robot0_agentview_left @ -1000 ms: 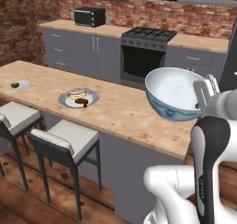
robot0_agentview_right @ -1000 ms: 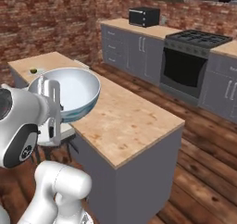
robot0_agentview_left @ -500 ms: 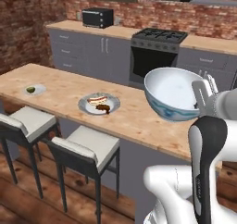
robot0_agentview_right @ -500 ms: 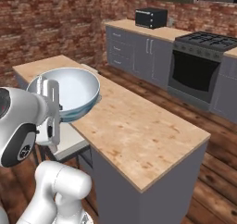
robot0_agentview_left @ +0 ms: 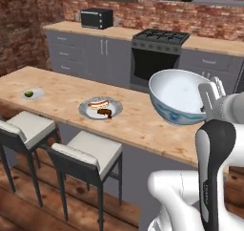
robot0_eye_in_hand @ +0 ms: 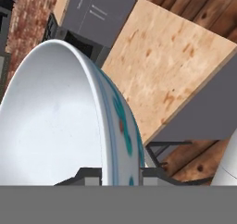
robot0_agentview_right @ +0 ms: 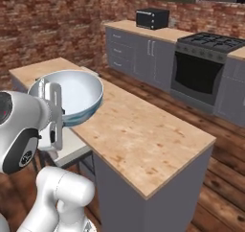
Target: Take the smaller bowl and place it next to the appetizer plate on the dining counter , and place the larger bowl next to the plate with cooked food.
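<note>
The big, deep white porcelain bowl with the blue-green painted band outside (robot0_agentview_left: 178, 101) is in the air, carried above the near edge of the long dining counter with the light marbled wood top (robot0_agentview_left: 138, 125). It sits tilted, mouth turned up and toward the robot's side, because it is held by one wall only. In the hand view the rim runs straight down between the two dark fingertips, one finger inside the pale hollow and one against the painted outside, so the jaws of the two-finger gripper (robot0_eye_in_hand: 121, 174) are closed on the bowl's wall. A rim pinch like this explains the lean: the bowl's weight hangs to one side of the hold.

From its width and depth I judge it to be the larger bowl, so its place is beside the round grey-white plate bearing a sausage in a bun and a dark brown meat piece (robot0_agentview_left: 100, 108). That plate lies flat on the counter, well to the left of the bowl in the left base view, with bare wood between them. Further left along the same top, near the far end, lies the small round pale plate with a green lime-like piece (robot0_agentview_left: 31, 94); the two plates are well apart, which keeps the two bowl spots distinct.

Two grey cushioned stools (robot0_agentview_left: 90, 151) stand tucked under the counter's near side. Beyond the counter are a black stove with oven (robot0_agentview_left: 159, 58) and a dark microwave (robot0_agentview_left: 97, 18) on the wall worktop.
</note>
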Tool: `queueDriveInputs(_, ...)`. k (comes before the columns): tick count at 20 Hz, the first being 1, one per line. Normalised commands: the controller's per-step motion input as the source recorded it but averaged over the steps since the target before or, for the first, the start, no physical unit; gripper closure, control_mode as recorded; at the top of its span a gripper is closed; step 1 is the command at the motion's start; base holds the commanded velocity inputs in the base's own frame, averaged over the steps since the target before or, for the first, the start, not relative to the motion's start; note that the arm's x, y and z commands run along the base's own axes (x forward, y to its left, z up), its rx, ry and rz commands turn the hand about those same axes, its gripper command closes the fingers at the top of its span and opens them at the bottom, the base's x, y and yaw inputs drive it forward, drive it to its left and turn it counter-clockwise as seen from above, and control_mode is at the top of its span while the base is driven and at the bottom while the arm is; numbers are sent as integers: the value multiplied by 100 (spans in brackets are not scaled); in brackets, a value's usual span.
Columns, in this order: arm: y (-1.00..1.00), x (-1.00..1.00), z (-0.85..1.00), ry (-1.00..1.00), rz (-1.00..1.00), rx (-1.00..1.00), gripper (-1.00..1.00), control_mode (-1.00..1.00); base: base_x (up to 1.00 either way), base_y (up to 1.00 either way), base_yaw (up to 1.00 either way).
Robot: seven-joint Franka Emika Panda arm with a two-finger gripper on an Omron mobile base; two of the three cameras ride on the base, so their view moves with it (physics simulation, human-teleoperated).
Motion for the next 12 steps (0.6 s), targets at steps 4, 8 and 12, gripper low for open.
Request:
queueDriveInputs(4,0,0,0,0,0,0,100,100,90,35,-13)
queueDriveInputs(8,0,0,0,0,0,0,100,100,100,48,-20)
queueDriveInputs(12,0,0,0,0,0,0,100,100,100,61,-32)
